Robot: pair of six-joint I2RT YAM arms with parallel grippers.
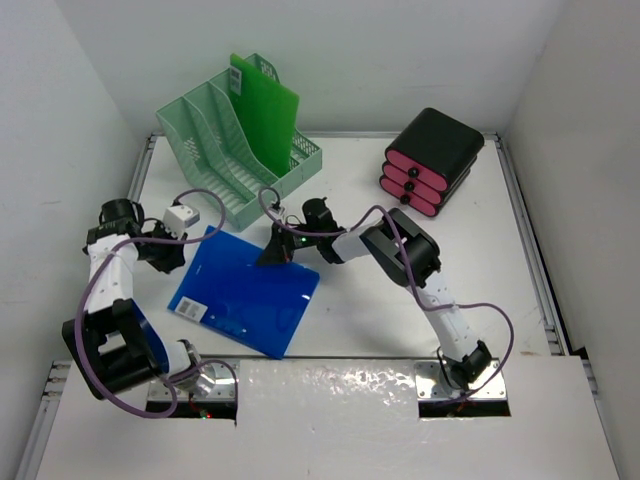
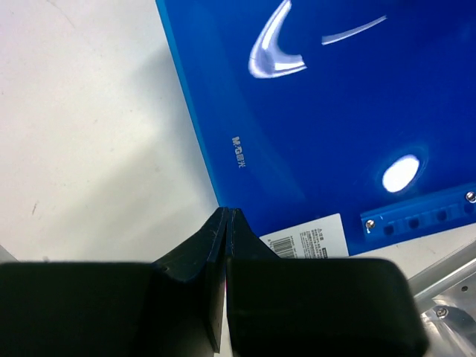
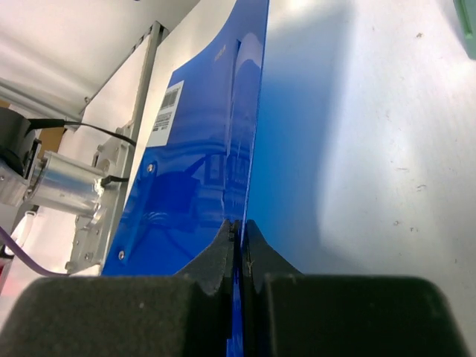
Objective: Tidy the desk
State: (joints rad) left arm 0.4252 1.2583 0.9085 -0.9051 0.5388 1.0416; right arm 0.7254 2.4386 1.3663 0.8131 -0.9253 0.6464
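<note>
Desk: white top spanning the floor between white walls; carries every item below.
Left gripper: jaws pressed together, nothing held, just beside the left edge of the blue folder.
Mint file rack: rear left, green folder upright inside.
Right gripper: clamped on the blue folder's far edge.
Black-and-pink drawer unit: rear right.

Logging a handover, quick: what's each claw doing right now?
Left claw: closed, holding nothing.
Right claw: closed on the flat blue plastic folder.
</note>
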